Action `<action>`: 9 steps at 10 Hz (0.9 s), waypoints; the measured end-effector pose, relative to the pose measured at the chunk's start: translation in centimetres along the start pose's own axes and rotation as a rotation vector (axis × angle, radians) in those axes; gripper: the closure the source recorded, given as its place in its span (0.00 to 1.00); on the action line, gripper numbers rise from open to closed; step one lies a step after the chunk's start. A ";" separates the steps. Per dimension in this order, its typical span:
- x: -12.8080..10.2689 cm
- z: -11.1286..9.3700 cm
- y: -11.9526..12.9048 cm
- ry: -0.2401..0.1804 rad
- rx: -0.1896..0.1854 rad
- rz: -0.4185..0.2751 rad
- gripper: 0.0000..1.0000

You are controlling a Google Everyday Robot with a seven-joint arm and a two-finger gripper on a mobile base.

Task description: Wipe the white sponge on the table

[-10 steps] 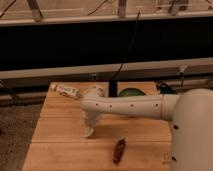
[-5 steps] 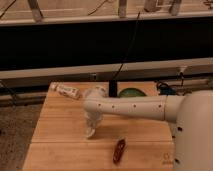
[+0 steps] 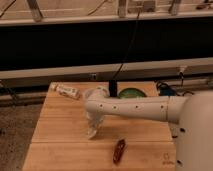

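The wooden table (image 3: 60,130) fills the lower part of the camera view. My white arm reaches from the right across it to the left. My gripper (image 3: 93,129) points down at the table's left middle. It is shut on the white sponge (image 3: 91,133), a small off-white lump pressed onto the tabletop under its tip.
A white labelled tube (image 3: 67,91) lies at the back left corner. A translucent cup (image 3: 96,93) and a green object (image 3: 130,93) sit at the back edge. A dark reddish-brown object (image 3: 119,149) lies near the front. A logo mark (image 3: 167,161) is at the front right corner.
The gripper with the sponge has slid a little to the right and slightly toward the front across the tabletop. Nothing else has moved.
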 end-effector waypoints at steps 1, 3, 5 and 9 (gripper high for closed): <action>-0.8 0.1 0.1 -0.007 -0.007 0.000 1.00; -2.4 0.4 0.4 -0.027 -0.024 -0.007 1.00; -3.7 0.4 0.7 -0.045 -0.024 -0.011 1.00; -6.2 0.9 -0.6 -0.085 0.011 -0.056 1.00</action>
